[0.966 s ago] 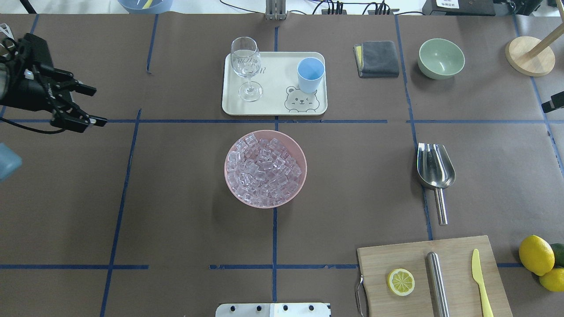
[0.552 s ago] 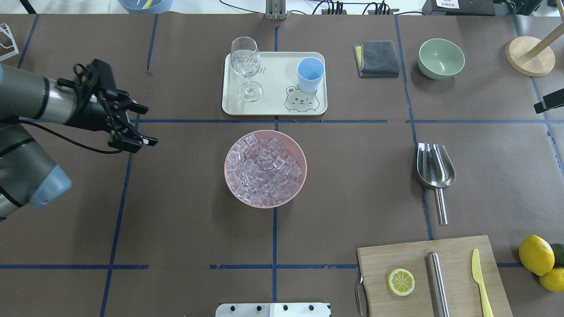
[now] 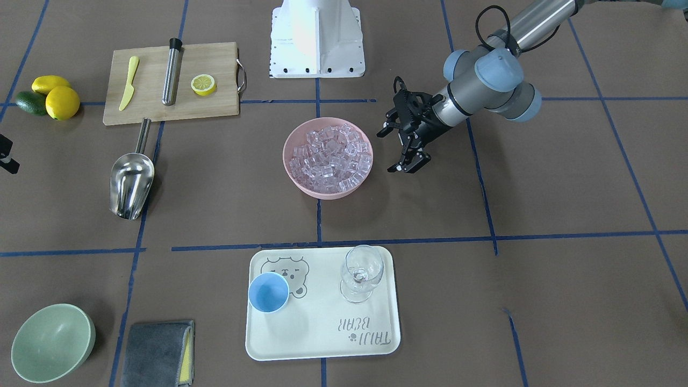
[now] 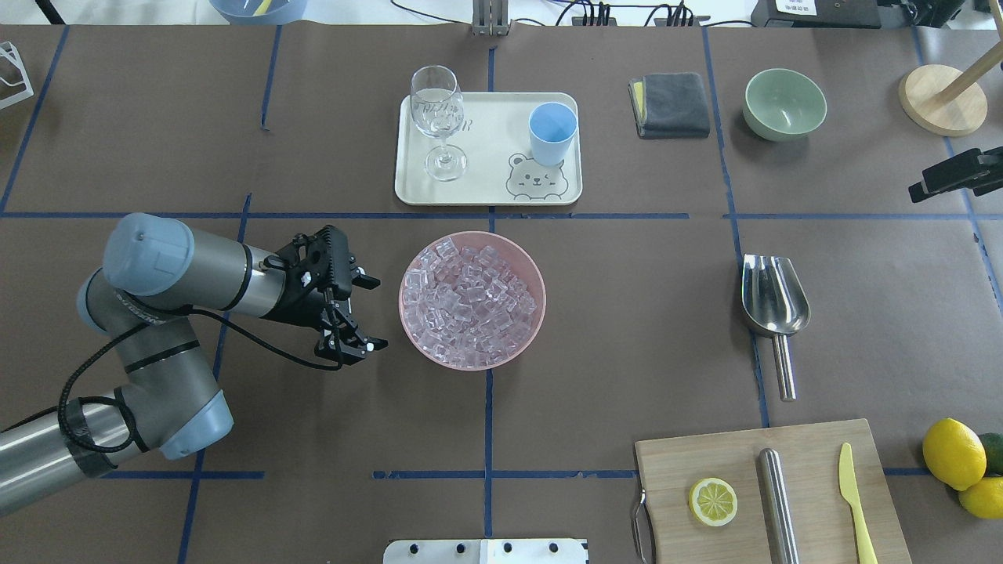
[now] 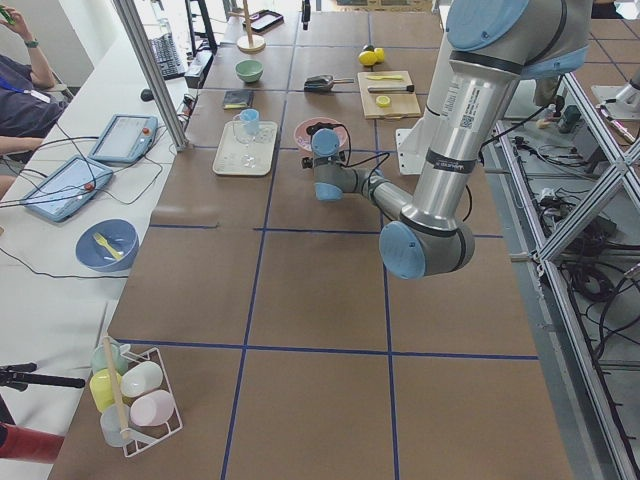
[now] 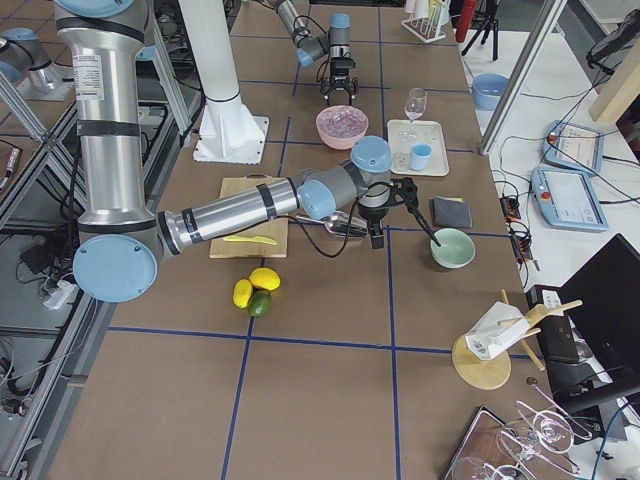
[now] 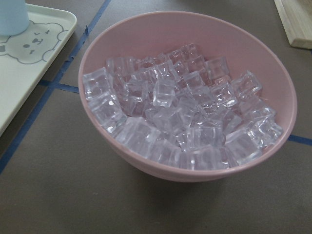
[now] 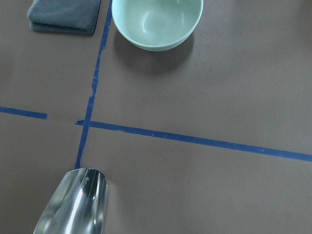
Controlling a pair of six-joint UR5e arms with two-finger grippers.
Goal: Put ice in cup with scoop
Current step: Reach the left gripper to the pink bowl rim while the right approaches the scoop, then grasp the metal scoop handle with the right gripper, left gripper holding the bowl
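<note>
1. the table point(image 4: 627, 313) is covered in brown paper, marked into a grid with blue tape lines.
2. the ice point(image 4: 470, 301) is heaped in a pink bowl point(image 7: 161, 34) at the middle of the table.
3. the left claw point(image 4: 372, 312) is just beside the bowl on the robot's left, not touching it, with its jaws spread and nothing between them.
4. the cup point(image 4: 552, 131) stands upright on a cream tray point(image 4: 486, 184) beyond the bowl, with a stemmed glass point(image 4: 439, 117) on the same tray, well apart from it.
5. the scoop point(image 4: 774, 294) lies flat on the paper to the robot's right, over a tape line, with its handle towards the cutting board point(image 4: 815, 462).
6. the right claw point(image 4: 952, 176) shows only partly at the table's right edge, clear of the scoop. it is open.
7. on the board are a lemon half point(image 4: 713, 501), a steel tube point(image 4: 778, 501) and a yellow knife point(image 4: 854, 493). whole lemons point(image 4: 954, 453) lie beside it.
8. a grey cloth point(image 4: 670, 103) and a green bowl point(image 4: 784, 102) sit at the far right.
9. along the far side runs a white bench point(image 5: 70, 250) with tablets, cables and a blue bowl.
</note>
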